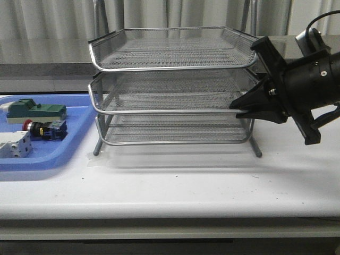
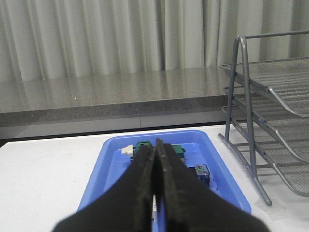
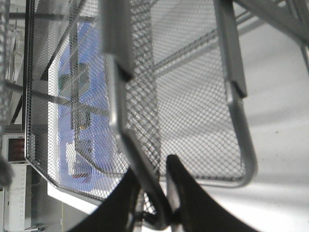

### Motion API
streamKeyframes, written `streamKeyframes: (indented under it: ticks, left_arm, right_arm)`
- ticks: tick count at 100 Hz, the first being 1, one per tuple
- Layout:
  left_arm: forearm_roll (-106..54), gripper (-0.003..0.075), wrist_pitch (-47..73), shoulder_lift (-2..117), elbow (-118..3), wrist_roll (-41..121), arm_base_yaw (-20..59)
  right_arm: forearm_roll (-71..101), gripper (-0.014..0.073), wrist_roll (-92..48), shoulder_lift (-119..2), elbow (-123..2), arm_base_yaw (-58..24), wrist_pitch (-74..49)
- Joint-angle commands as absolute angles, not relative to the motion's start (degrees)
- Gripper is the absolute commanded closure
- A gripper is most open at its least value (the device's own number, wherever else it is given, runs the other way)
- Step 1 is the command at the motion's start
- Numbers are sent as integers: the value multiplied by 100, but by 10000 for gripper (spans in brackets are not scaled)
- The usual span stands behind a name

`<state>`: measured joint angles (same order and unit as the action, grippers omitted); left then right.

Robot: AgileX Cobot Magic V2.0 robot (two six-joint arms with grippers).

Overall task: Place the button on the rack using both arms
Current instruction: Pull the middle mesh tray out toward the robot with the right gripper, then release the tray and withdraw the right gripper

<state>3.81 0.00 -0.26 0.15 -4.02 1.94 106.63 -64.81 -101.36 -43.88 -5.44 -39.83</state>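
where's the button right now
In the front view the button lies in the blue tray at far left, between the green block and white terminal block.

We see a blue tray [image 1: 64,154] at the bench's left edge. In it a green block [image 1: 36,110] lies toward the back, and a white-grey terminal block [image 1: 13,144] toward the front.

Rack [image 1: 172,87] mid-table; open tabletop [image 1: 175,186] in front; blue tray [image 1: 69,141] leftward
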Motion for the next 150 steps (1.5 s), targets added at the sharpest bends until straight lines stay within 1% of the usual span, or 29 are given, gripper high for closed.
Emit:
streamKeyframes:
  ticks: [1,17,43,66,71,78,83,85,90,95,97,102,113,127,141,150]
  left_arm:
    - [348,741,-433,-207,210,-450,194]
    - [348,741,-433,-207,210,-450,194]
    - [348,741,-433,-207,210,-450,194]
    - [348,741,-433,-207,210,-450,194]
    - [348,741,-433,-207,210,-450,194]
    - [348,741,-433,-207,210,-450,194]
    - [348,741,-433,-207,210,-450,194]
    - [348,741,-433,-207,210,-450,194]
    - [348,741,-433,-207,210,-450,194]
    - [348,741,-433,-207,210,-450,194]
    - [348,741,-433,-207,210,-450,194]
    - [348,741,-433,-207,210,-450,194]
    - [348,741,-433,-207,210,-450,194]
    - [348,741,-433,-207,210,-450,194]
    - [348,741,-433,-207,210,-450,194]
    - [348,741,-433,-207,210,-450,194]
  right_arm:
    - [10425,659,-6830,-9906,-4151,-564,-4393]
    - [10425,659,-7123,-9709,-3563,-564,-4528]
    - [10450,659,-7417,-9049,-2578,-564,-4493]
    - [10503,652,-7475,-8505,-2201,-564,-4321]
    - [10503,622,-7488,-8434,-2201,-564,-4271]
    - [10530,534,-7542,-8335,-2201,-564,-4271]
    - [10530,431,-7607,-8262,-2201,-564,-4297]
    - [10530,403,-7616,-8230,-2201,-564,-4317]
    - [10530,288,-7629,-8145,-2201,-564,-4370]
    - [10524,200,-7641,-8041,-2201,-564,-4441]
    - [10524,169,-7655,-8013,-2201,-564,-4475]
    - [10492,125,-7655,-7899,-2201,-564,-4539]
    - [10192,119,-7618,-7661,-2201,-564,-4570]
    - [9447,119,-7135,-7319,-2201,-564,-4527]
    - [8255,119,-6195,-6869,-2231,-564,-4253]
    - [7281,126,-5298,-6492,-2333,-564,-4007]
